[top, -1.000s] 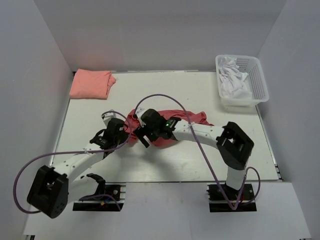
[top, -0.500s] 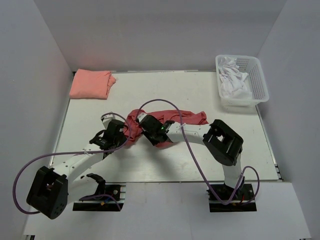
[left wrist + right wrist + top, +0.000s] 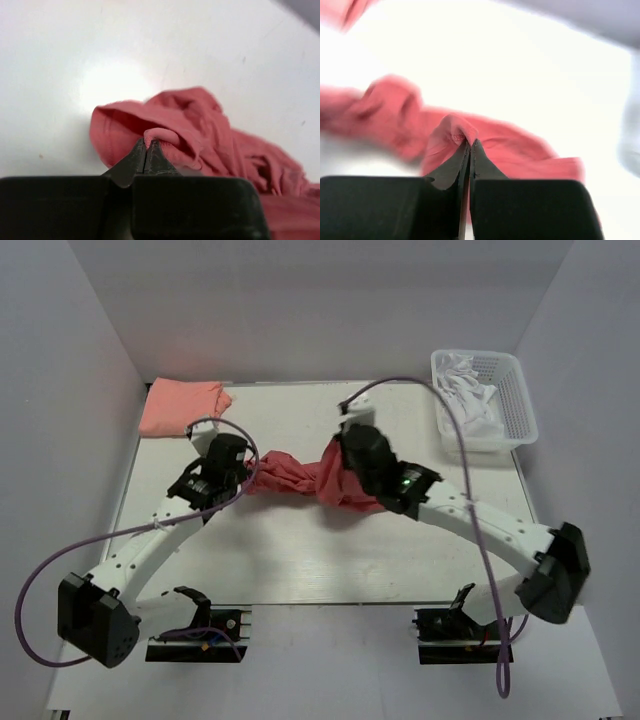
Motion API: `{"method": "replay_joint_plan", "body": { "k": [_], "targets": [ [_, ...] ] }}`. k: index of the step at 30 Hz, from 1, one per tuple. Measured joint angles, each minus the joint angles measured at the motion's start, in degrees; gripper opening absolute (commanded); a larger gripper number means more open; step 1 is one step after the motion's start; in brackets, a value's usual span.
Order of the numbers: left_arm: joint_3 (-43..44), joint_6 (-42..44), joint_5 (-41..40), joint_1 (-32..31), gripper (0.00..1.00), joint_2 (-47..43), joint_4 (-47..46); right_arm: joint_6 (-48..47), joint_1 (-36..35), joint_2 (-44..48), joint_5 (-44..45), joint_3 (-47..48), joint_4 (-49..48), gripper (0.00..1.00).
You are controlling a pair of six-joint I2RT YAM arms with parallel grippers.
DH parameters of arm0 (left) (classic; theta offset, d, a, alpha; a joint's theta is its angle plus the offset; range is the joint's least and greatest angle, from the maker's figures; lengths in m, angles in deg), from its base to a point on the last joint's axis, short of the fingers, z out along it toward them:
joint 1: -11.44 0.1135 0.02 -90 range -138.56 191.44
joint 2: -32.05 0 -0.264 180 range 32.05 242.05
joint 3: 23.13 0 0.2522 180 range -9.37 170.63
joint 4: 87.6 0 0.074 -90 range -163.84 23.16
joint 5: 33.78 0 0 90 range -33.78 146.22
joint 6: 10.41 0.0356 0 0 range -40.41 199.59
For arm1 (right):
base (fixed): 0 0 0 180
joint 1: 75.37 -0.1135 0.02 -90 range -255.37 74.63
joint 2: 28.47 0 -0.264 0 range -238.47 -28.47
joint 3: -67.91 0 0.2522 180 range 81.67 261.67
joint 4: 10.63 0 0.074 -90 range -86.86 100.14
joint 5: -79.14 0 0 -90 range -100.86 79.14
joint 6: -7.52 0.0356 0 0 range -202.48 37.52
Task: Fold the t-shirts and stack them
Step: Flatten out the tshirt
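The brick-red t-shirt point(image 3: 300, 475) hangs bunched and stretched between my two grippers over the middle of the table. My left gripper point(image 3: 248, 477) is shut on a fold at its left end; the left wrist view shows the jaws point(image 3: 146, 143) pinching a rolled edge of the red cloth point(image 3: 200, 135). My right gripper point(image 3: 338, 452) is shut on a hemmed edge at the right end, and in the blurred right wrist view the tips point(image 3: 469, 145) bite the red fabric point(image 3: 520, 147). The salmon-pink t-shirt point(image 3: 182, 407) lies folded at the back left corner.
A white plastic basket point(image 3: 520, 405) holding white cloth point(image 3: 468, 400) stands at the back right. Grey walls close in the table on three sides. Purple cables loop above both arms.
The right gripper has shut on the red shirt and swung up and to the back right. The left gripper moved toward the back. The shirt is now pulled out between them.
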Motion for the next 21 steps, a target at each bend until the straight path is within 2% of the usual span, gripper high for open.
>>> {"method": "replay_joint_plan", "body": {
  "k": [5, 11, 21],
  "targets": [
    [12.7, -0.4, -6.7, 0.0, 0.0, 6.1, 7.3, -2.2, 8.0, 8.3, 11.8, 0.0, -3.1, 0.0],
    [21.3, -1.4, -14.0, 0.0, 0.0, 7.3, 16.3, -10.6, 16.9, 13.3, 21.5, 0.3, -8.3, 0.0],
    [38.7, -1.0, -21.7, 0.0, 0.0, 1.0, 25.9, -26.1, 25.2, 20.3, 26.0, 7.8, -18.6, 0.0]
  ]
}}
